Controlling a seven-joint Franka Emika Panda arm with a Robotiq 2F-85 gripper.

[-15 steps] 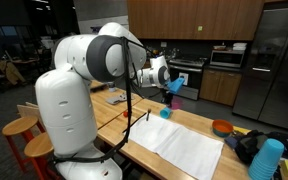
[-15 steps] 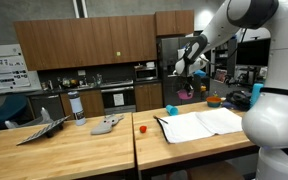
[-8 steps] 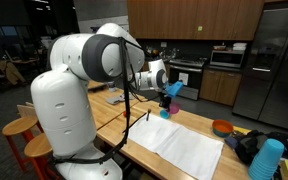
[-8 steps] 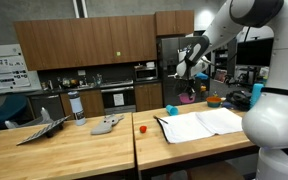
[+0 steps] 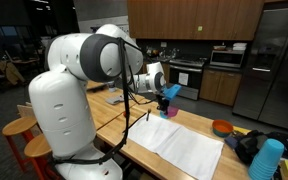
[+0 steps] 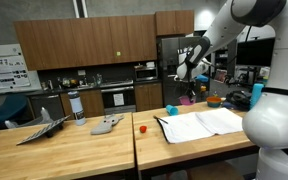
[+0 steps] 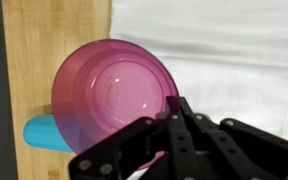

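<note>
Pink cup: you hold a translucent pink cup (image 7: 109, 100), mouth up and empty. Its bare bottom shows plainly in the wrist view.
Fingers: your gripper (image 7: 179, 112) is clenched, pinching the cup's rim wall on the side toward the white sheet.
Cup's place: it hangs over the wooden tabletop (image 7: 29, 40), and its rim overlaps the edge of the white sheet (image 7: 234, 60). In both exterior views it hangs low (image 5: 170, 111) (image 6: 188, 100). It does not touch the wood.
Blue cup: a blue cup (image 7: 42, 131) peeks out from under the pink one, toward the tabletop's edge. Its inside is hidden.
Orange bowl: an orange bowl (image 5: 222, 127) stands beyond the sheet, well apart. Its contents are too small to tell.
</note>
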